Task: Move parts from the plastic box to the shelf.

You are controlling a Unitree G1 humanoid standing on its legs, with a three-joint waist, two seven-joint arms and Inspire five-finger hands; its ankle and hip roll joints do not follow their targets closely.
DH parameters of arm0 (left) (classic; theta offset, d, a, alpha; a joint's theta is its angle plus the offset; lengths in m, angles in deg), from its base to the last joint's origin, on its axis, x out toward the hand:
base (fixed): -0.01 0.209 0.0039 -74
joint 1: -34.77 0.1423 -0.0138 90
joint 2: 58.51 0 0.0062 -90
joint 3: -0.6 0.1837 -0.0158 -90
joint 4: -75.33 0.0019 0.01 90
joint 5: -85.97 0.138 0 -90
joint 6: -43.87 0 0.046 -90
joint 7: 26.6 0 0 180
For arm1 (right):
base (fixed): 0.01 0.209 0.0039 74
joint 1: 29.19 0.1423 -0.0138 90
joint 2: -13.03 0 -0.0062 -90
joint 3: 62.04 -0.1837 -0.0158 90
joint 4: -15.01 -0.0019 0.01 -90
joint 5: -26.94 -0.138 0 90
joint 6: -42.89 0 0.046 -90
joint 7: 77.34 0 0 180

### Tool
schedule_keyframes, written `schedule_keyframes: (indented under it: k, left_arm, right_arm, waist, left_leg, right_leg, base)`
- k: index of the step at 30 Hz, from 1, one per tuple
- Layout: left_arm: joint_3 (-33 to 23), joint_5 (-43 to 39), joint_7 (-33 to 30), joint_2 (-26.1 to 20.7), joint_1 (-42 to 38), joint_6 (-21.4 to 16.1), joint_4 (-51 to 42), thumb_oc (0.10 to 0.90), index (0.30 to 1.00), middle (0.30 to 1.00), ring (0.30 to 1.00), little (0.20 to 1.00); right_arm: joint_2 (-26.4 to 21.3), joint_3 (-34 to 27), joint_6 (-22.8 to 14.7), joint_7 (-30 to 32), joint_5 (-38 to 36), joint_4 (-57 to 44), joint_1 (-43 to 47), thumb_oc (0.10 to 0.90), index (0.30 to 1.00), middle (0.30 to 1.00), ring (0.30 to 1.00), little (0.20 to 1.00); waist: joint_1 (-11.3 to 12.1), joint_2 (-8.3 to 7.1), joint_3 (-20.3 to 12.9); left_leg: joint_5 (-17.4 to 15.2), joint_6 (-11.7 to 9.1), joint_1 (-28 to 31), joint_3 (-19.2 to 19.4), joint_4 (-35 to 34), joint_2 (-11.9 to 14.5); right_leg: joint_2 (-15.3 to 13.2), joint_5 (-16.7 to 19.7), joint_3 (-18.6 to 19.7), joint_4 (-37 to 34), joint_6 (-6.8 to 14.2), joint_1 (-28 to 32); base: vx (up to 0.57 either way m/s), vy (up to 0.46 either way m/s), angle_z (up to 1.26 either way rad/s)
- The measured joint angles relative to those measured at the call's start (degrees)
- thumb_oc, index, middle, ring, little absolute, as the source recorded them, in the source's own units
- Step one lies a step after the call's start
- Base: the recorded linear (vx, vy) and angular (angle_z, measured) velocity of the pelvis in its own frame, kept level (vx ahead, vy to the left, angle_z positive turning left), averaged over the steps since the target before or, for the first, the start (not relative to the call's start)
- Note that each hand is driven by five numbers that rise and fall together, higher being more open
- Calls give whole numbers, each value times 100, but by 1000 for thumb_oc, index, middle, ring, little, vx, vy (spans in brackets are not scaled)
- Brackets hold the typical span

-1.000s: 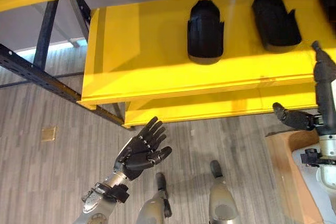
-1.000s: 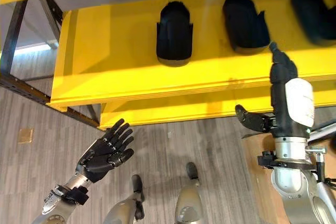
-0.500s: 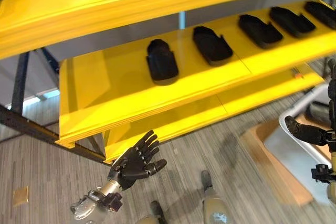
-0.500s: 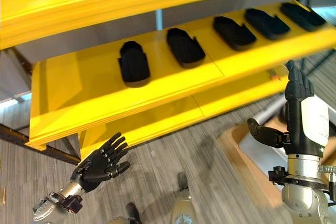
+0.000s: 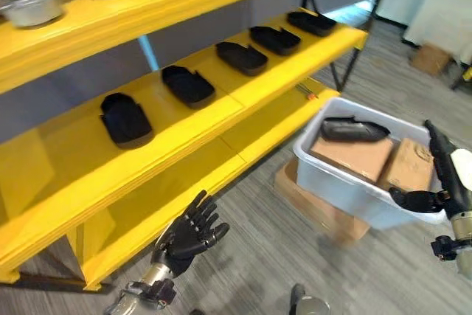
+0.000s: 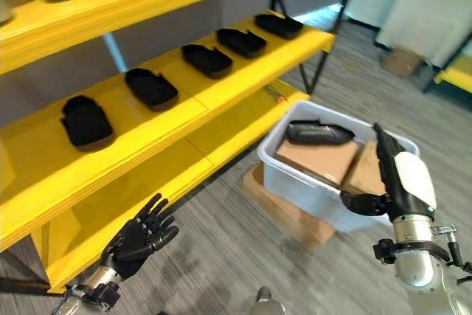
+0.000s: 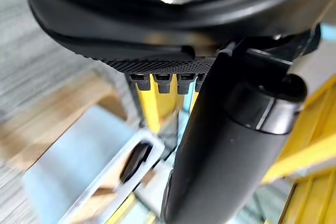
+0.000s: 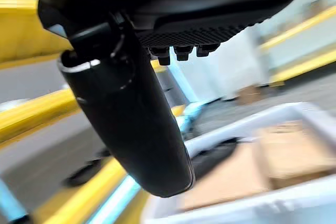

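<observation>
Left eye view first: the plastic box (image 5: 346, 186) sits on the floor on a flat cardboard piece (image 5: 313, 208), just beside the yellow shelf (image 5: 221, 119), and one dark part (image 5: 352, 129) lies across the top of the brown cartons (image 5: 352, 156) inside it, its long axis running roughly along the box's far wall. Five like parts are already lined up along the middle board, while metal bowls (image 5: 33, 7) stand on the board above. The right hand (image 5: 446, 175) hovers at the box's near corner with fingers straight and thumb spread, holding nothing; the part lies beyond and to the left of its fingertips, across the box. The left hand (image 5: 188, 235) hangs low before the bottom board, fingers released and empty, well apart from the box. Right eye view gives the same layout, with the right hand (image 6: 402, 178) plainly nearer the part (image 6: 318, 133), so the pickup looks like its job, reaching forward and inward over the rim. Left wrist view shows the thumb (image 7: 226, 145) extended, with the box and its part far beyond. Right wrist view likewise shows a straight thumb (image 8: 131, 114), the box and cartons past it, nothing grasped.
</observation>
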Motion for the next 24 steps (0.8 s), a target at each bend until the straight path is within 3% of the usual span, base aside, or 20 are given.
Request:
schedule_keyframes:
  k: [2, 3, 4, 5, 6, 7, 8, 9, 11, 12, 13, 14, 15, 16, 17, 18, 19, 20, 22, 24]
  left_arm:
    - [-89, 0, -9, -38, -123, -112, 99, 900, 1000, 1000, 1000, 1000]
    - [-63, 2, -24, -89, -205, -181, 173, 900, 1000, 1000, 1000, 1000]
    - [84, 6, -74, -80, -408, -200, 345, 900, 1000, 1000, 1000, 1000]
    - [253, 14, -137, -84, -585, -202, 398, 900, 1000, 1000, 1000, 1000]
    - [399, 19, -215, -46, -693, -217, 369, 900, 1000, 1000, 1000, 1000]
    - [479, 30, -344, 71, -759, -330, 307, 900, 1000, 1000, 1000, 1000]
    - [675, 150, -343, 56, -998, -302, 249, 900, 1000, 1000, 1000, 1000]
    - [651, 240, -361, 43, -1070, -312, 120, 900, 1000, 1000, 1000, 1000]
    - [634, 248, -354, 17, -1181, -441, 32, 900, 1000, 1000, 1000, 1000]
    - [592, 251, -343, 56, -1149, -520, 33, 900, 1000, 1000, 1000, 1000]
    - [559, 252, -346, 56, -1097, -541, 53, 900, 1000, 1000, 1000, 1000]
    - [536, 256, -349, -1, -1044, -563, 18, 900, 1000, 1000, 1000, 1000]
    - [563, 262, -349, -45, -1008, -584, 13, 900, 1000, 1000, 1000, 1000]
    - [587, 274, -330, 25, -1114, -646, 204, 900, 1000, 1000, 1000, 1000]
    - [636, 287, -340, 20, -1168, -659, 371, 900, 1000, 1000, 1000, 1000]
    - [646, 303, -339, 11, -1257, -661, 548, 900, 1000, 1000, 1000, 1000]
    - [648, 302, -353, 44, -1265, -721, 665, 900, 1000, 1000, 1000, 1000]
    - [676, 305, -331, 47, -1319, -759, 794, 900, 1000, 1000, 1000, 1000]
    - [670, 303, -301, 44, -1411, -850, 1044, 900, 1000, 1000, 1000, 1000]
    - [641, 302, -286, 16, -1422, -952, 1034, 900, 1000, 1000, 1000, 1000]
  right_arm:
    - [-4, 84, -67, -30, -29, 83, 157, 900, 1000, 1000, 1000, 1000]
    - [-5, 200, -116, -59, -44, 150, 421, 900, 1000, 1000, 1000, 1000]
    - [-9, 385, -179, -108, -43, 252, 755, 900, 1000, 1000, 1000, 1000]
    - [-4, 427, -228, -129, -44, 326, 853, 900, 1000, 1000, 1000, 1000]
    - [14, 566, -231, -141, -32, 376, 975, 900, 1000, 1000, 1000, 1000]
    - [57, 868, -275, -183, -1, 619, 1479, 900, 1000, 1000, 1000, 1000]
    - [301, 958, -439, -180, 73, 589, 1546, 900, 1000, 1000, 1000, 1000]
    - [367, 1119, -463, -200, 82, 586, 1429, 900, 1000, 1000, 1000, 1000]
    - [523, 1332, -575, -131, 293, 569, 1183, 900, 1000, 1000, 1000, 1000]
    - [467, 1508, -666, -136, 388, 546, 1159, 900, 1000, 1000, 1000, 1000]
    - [480, 1599, -695, -135, 435, 540, 1179, 900, 1000, 1000, 1000, 1000]
    - [506, 1687, -737, -161, 510, 454, 1096, 900, 1000, 1000, 1000, 1000]
    - [548, 1690, -758, -163, 516, 420, 1049, 900, 1000, 1000, 1000, 1000]
    - [551, 1737, -758, -191, 517, 475, 1266, 900, 1000, 1000, 1000, 1000]
    - [614, 1816, -727, -222, 508, 481, 1397, 900, 1000, 1000, 1000, 1000]
    - [646, 1864, -747, -231, 509, 343, 1489, 900, 1000, 1000, 1000, 1000]
    - [665, 1922, -840, -259, 509, 317, 1643, 900, 1000, 1000, 1000, 1000]
    - [690, 1924, -844, -269, 505, 326, 1701, 900, 1000, 1000, 1000, 1000]
    - [700, 1936, -857, -337, 493, 339, 1824, 900, 1000, 1000, 1000, 1000]
    - [714, 1933, -914, -338, 490, 339, 1869, 900, 1000, 1000, 1000, 1000]
  waist:
    - [-47, -59, 35]
    - [13, -131, 99]
    - [79, -121, 150]
    - [55, -137, 158]
    - [-22, -177, 194]
    - [231, -297, 281]
    - [170, -189, 382]
    - [79, -137, 411]
    - [58, -95, 446]
    - [157, 218, 471]
    - [218, 317, 509]
    - [200, 259, 512]
    - [112, 155, 541]
    - [75, 61, 876]
    - [174, 8, 886]
    - [163, -147, 963]
    - [75, -249, 1009]
    - [48, -251, 1009]
    - [64, -246, 1016]
    - [64, -181, 1017]
  left_leg:
    - [-302, -161, 68, -236, 15, -116]
    - [-496, -94, 114, -608, 93, -227]
    - [-654, 460, 148, -1301, 449, -350]
    - [-520, 512, 54, -1521, 854, -329]
    - [-668, 648, -137, -1688, 1285, -389]
    - [-1113, 666, -224, -2273, 1597, -1084]
    - [-1223, 736, -530, -2185, 1490, -1605]
    - [-1194, 789, -717, -2158, 1308, -1843]
    - [-1232, 865, -947, -2203, 932, -1981]
    - [-1088, 919, -1118, -2125, 907, -1697]
    - [-980, 902, -1163, -2024, 934, -1575]
    - [-856, 630, -1099, -1934, 750, -1642]
    - [-725, 531, -1046, -1921, 772, -1720]
    - [-431, 556, -1066, -2201, 1135, -1631]
    - [-501, 529, -1122, -2356, 1102, -1548]
    - [-437, 416, -1176, -2585, 712, -1291]
    - [-342, 280, -1183, -2797, -21, -722]
    - [-322, 260, -1198, -2820, -205, -498]
    - [-302, 261, -1184, -2802, -227, -463]
    - [-248, 287, -1171, -2772, -175, -599]
  right_leg:
    - [58, -188, 283, 470, -198, -424]
    - [144, -240, 507, 679, -284, -573]
    - [456, -269, 992, 765, -411, -617]
    - [554, -215, 1056, 690, -521, -571]
    - [621, -15, 1213, 571, -595, -511]
    - [726, 233, 1869, 125, -746, -425]
    - [768, 630, 1956, -600, -787, -42]
    - [785, 646, 1872, -754, -720, 102]
    - [867, 538, 1915, -687, -659, 55]
    - [1202, 427, 1862, -192, -614, -125]
    - [1322, 184, 1818, 527, -561, -363]
    - [1309, -474, 1699, 1543, -615, -445]
    - [1168, -782, 1731, 1394, -675, -92]
    - [1129, -1079, 1915, 632, -918, 522]
    - [1096, -988, 2025, 493, -980, 549]
    - [969, -838, 2169, 271, -927, 679]
    - [953, -713, 2225, 133, -826, 885]
    - [974, -775, 2281, 135, -726, 972]
    - [955, -825, 2405, 132, -688, 1116]
    - [928, -889, 2418, 94, -575, 1183]
  base:
    - [-14, -330, -119]
    - [-3, -236, -210]
    - [66, -334, -197]
    - [78, -292, -138]
    - [170, -306, -152]
    - [122, -138, -163]
    - [155, -118, -162]
    - [148, -43, -57]
    - [149, -4, -54]
    - [174, 41, -104]
    - [241, 69, -103]
    - [286, 97, -41]
    - [310, 138, -20]
    - [247, 136, -23]
    - [339, 187, -50]
    - [508, 319, -53]
    - [493, 324, -31]
    - [446, 313, -19]
    - [334, 228, -39]
    - [355, 197, -40]
